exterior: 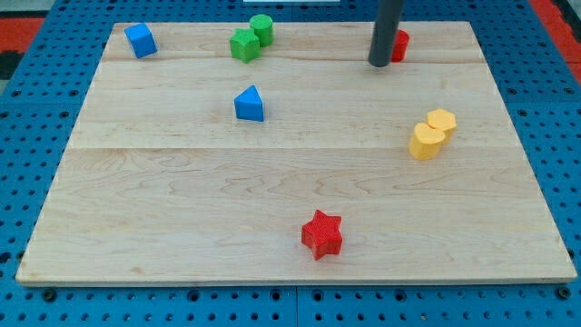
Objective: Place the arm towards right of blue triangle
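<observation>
A pale wooden board (300, 195) lies on a blue pegboard table (27, 163) and carries every block in the scene, none of them inside any container. The dark rod (385, 32) comes down from the view's top, and my tip (379, 64) rests on the board near its top edge, just left of a red cylinder (400, 44) that the rod partly hides. The rod ends plainly, with no jaws to spread or press together. The blue triangle (250, 104) sits left of the board's centre, well apart from my tip, which stands to its right and higher in the view. Two yellow blocks (432, 133) touch one another near the view's right edge. A red star (322, 234) lies alone towards the view's bottom. A green block (243, 44) and a green cylinder (261, 26) touch at the top, and a blue cube (141, 40) sits in the top left corner
</observation>
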You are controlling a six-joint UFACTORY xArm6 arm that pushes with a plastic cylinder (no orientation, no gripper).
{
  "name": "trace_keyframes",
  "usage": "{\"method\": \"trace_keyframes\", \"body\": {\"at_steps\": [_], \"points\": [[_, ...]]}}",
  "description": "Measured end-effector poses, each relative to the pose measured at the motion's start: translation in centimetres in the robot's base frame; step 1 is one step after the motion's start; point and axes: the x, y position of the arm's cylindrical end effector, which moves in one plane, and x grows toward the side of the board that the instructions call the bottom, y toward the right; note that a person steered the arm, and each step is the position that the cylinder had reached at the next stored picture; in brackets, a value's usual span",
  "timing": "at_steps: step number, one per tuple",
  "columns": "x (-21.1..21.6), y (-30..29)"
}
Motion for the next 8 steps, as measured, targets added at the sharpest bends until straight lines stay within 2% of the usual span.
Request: {"method": "trace_keyframes", "body": {"at_steps": [2,4,5,6,7,8], "points": [[-1.5,-2.3],[-7.8,-8.6],[-7.8,-9.2],[-4.7,-8.8],[1.4,-7.2],[6.4,-9.0]]}}
